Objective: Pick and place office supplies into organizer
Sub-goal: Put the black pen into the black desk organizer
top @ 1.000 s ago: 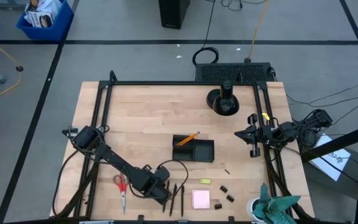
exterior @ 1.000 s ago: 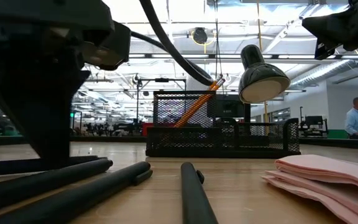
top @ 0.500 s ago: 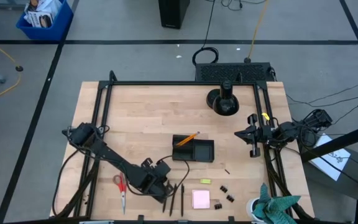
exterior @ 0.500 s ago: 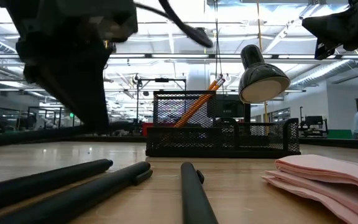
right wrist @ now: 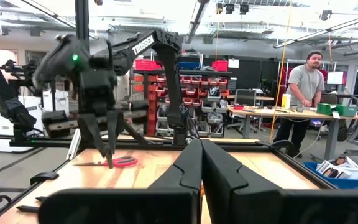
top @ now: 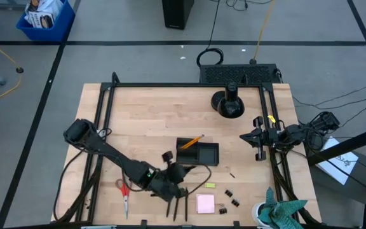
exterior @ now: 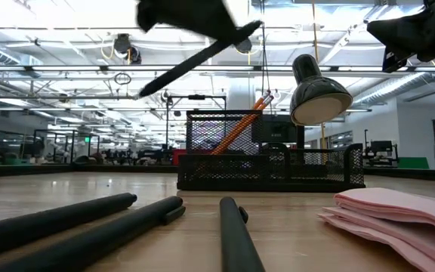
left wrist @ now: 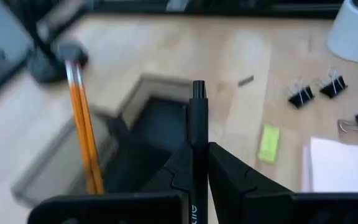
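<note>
My left gripper hangs above the table just near-left of the black organizer and is shut on a thin dark pen. The low view shows that pen slanting in the air. Two orange pencils lean in the organizer. Three more dark pens lie flat near the front edge, beside the pink sticky pad, the yellow-green eraser, the binder clips and the red-handled scissors. My right gripper waits shut at the right edge. My left gripper pinches the pen's shaft between its two fingers. The pen runs roughly across the fingers, and its capped end juts out past the fingertips. It is lifted clear of the table and tilted, one end lower than the other.
A round black lamp stand sits at the far right of the table. A teal cloth and a white cup are at the near right corner. A black frame rail runs along the table's sides. Bare wood lies left of the organizer.
My left gripper has risen from the row of pens near the front edge and moved toward the organizer, rolling and tipping as it went. The pen it holds has come off the table and now hangs slanted in the air. The other pens stayed put.
</note>
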`<state>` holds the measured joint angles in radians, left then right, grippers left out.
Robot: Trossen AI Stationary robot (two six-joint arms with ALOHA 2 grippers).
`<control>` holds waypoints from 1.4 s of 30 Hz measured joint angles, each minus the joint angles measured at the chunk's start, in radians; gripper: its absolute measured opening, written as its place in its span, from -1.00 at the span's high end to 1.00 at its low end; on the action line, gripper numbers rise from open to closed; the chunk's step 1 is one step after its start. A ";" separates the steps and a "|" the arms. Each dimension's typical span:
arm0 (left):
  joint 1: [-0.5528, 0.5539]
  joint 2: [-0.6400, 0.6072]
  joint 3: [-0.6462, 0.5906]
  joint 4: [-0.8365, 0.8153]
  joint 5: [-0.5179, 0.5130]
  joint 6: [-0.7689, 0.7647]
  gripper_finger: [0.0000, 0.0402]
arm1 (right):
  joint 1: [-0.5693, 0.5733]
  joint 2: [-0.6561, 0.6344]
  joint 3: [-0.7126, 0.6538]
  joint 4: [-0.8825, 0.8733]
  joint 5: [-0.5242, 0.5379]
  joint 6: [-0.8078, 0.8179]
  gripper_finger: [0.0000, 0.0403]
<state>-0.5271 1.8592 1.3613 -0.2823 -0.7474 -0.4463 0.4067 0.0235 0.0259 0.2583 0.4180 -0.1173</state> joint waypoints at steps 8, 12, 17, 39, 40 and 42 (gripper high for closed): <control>0.139 -0.035 0.001 0.233 0.071 0.412 0.85 | 0.000 0.000 0.000 -0.001 0.000 -0.002 1.00; 0.223 -0.047 0.002 0.324 0.168 0.520 0.85 | 0.000 0.000 0.000 -0.001 0.000 -0.002 1.00; 0.319 -0.044 0.001 0.337 0.274 0.568 0.85 | 0.000 0.000 0.000 -0.001 0.000 -0.002 1.00; 0.444 -0.145 -0.529 1.194 0.602 0.509 0.85 | 0.000 0.015 0.000 0.010 0.003 -0.005 1.00; 0.444 -0.145 -0.544 1.210 0.603 0.497 0.85 | 0.000 0.015 0.000 0.011 0.002 -0.006 1.00; 0.444 -0.145 -0.573 1.218 0.595 0.477 0.85 | 0.000 0.018 0.000 0.018 0.002 -0.006 1.00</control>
<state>-0.0829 1.7138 0.7888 0.9356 -0.1523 0.0308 0.4065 0.0410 0.0259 0.2766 0.4202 -0.1234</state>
